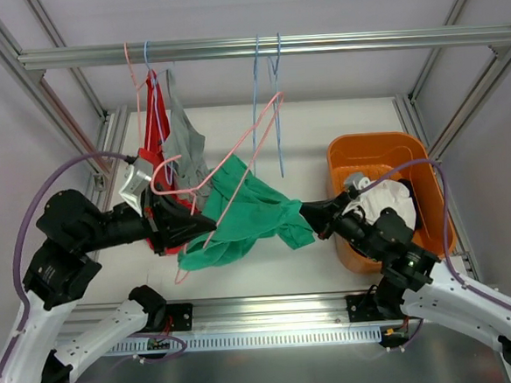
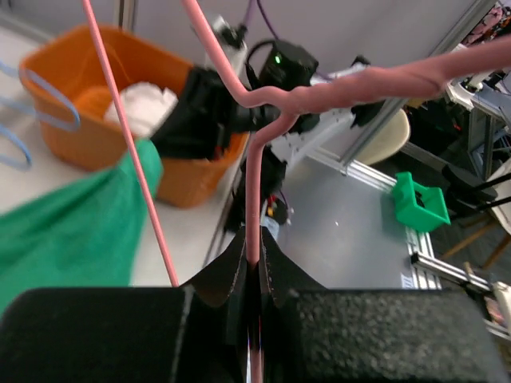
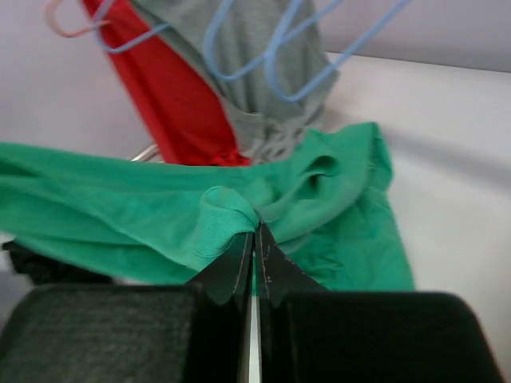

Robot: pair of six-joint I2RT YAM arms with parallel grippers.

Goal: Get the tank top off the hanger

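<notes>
Found left pincer (image 2: 254,267) closed tight on pink hanger (image 2: 254,199), presumably to anchor it. Found right pincer (image 3: 255,239) closed on a fold of green tank top (image 3: 104,207), stretched between both arms above the desk (image 1: 347,124), likely to slide it off; not yet free.

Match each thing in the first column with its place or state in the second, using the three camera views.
Things:
1. pink hanger
2. green tank top
3. orange bin
4. red garment

Places or states:
A. holds a white cloth
B. pinched in the left gripper
C. hangs from the rail, on the left
D. pinched in the right gripper

Pairs: 1-B, 2-D, 3-A, 4-C
</notes>
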